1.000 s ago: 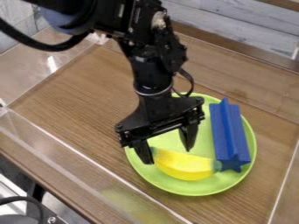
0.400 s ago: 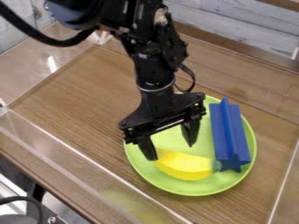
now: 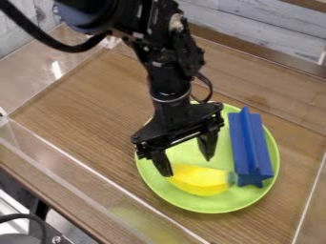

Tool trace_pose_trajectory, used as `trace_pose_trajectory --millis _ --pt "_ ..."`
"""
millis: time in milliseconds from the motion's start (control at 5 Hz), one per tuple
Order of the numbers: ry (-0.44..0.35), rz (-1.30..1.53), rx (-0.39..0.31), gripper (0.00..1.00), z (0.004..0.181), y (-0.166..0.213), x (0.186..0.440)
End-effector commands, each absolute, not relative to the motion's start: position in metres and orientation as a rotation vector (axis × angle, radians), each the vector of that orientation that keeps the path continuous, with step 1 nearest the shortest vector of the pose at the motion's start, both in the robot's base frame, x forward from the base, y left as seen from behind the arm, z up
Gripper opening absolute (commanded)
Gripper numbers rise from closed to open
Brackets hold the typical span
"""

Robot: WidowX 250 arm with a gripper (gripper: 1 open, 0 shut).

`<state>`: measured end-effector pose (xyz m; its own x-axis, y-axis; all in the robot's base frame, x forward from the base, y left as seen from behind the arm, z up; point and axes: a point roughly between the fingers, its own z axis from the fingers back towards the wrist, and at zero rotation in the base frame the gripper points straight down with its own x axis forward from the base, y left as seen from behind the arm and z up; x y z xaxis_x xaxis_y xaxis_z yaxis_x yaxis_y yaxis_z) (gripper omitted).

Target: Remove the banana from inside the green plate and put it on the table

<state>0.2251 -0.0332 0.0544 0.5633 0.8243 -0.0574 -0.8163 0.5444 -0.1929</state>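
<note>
Table (image 3: pixel 76 110): brown wood grain, fine streaks running along the top, with a clear acrylic wall (image 3: pixel 79 178) catching pale glare at its edge
Gripper (image 3: pixel 186 166): has shifted slightly over the last second, a little away from the near rim; its pincer stands wide open, fingers spread, nothing held between them
Banana (image 3: pixel 200 179): inside the plate, towards the near side, in much the same spot as a second ago; smooth yellow plastic, gently curved, a greenish dark tip beside the block
Meaning for the task: the small shift looks like lining up rather than lifting; the banana has yet to be grasped, so the work seems to be at its approach
Finger and fruit: one fingertip overlaps the banana's left end in view, though whether they touch I cannot tell
Green plate (image 3: pixel 264 195): round, flat, lime green, matt-looking, with a slight raised rim
Blue block (image 3: pixel 251 148): long, straight, ridged lengthwise, lying on the plate's right side; closing carelessly could nudge it
Arm (image 3: pixel 170 71): black, angular, jointed, a dark cable looping behind
Back boards (image 3: pixel 261 27): pale grey, weathered grain
</note>
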Motion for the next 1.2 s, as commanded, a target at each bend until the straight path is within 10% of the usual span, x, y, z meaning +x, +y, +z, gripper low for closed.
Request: trace_pose_trajectory --millis 0,1000 --pt "-0.080 0.984 -0.233 1.00 0.064 -0.031 0.236" --pt "-0.070 0.990 -0.230 1.00 0.052 -0.033 0.239"
